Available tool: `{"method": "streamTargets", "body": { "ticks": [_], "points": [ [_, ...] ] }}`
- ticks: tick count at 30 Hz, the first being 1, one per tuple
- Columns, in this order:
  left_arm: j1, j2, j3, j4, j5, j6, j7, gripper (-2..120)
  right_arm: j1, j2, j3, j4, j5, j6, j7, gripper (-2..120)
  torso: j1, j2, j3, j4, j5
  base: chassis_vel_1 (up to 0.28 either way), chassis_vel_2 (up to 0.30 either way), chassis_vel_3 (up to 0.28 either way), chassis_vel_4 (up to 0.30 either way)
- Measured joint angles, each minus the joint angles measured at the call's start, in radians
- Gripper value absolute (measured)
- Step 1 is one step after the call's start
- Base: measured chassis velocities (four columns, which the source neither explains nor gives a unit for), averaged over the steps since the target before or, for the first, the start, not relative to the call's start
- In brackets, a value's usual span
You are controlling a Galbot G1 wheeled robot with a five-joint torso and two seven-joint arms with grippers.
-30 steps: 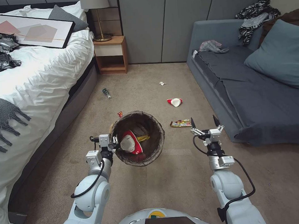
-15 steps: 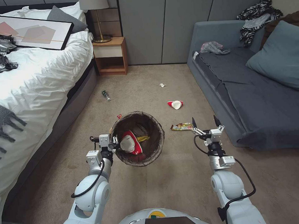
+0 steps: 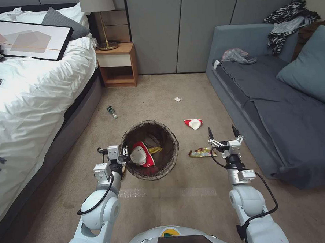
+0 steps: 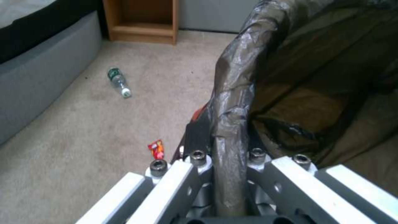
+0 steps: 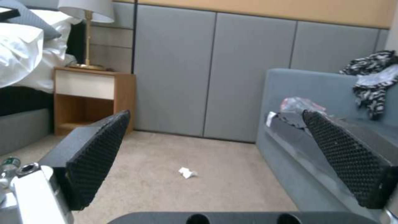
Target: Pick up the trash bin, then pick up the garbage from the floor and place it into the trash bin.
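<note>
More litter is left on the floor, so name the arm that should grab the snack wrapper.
Right. The right gripper hangs open and empty beside the snack wrapper, while the left gripper is clamped on the trash bin rim.

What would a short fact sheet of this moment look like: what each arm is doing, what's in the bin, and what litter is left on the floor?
left gripper: shut on the bin's bag-lined rim, holding it
right gripper: jaws open, empty, above the carpet by the sofa
bin: holds a red-and-white cup and a yellow wrapper
floor litter: green bottle, white paper scrap, second cup, colourful wrapper, small red wrapper
nearest to right gripper: the colourful wrapper
</note>
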Motion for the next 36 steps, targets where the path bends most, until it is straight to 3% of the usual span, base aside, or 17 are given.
{"method": "streamTargets", "body": {
  "ticks": [14, 36],
  "points": [
    [-0.001, 0.001, 0.000, 0.000, 0.001, -0.001, 0.000, 0, 0.036, -0.009, 0.001, -0.044, -0.037, 0.111, -0.045, 100, 0.000, 0.000, 0.000, 0.0002, -0.0001, -0.024, 0.027, 0.029, -0.023],
    [-0.008, 0.001, -0.001, 0.008, 0.000, -0.008, 0.006, 0, 0.105, -0.050, 0.000, -0.091, -0.089, 0.116, -0.054, 100, 0.000, 0.000, 0.000, 0.0001, -0.0001, 0.000, 0.000, 0.000, 0.000]
  ]
}}
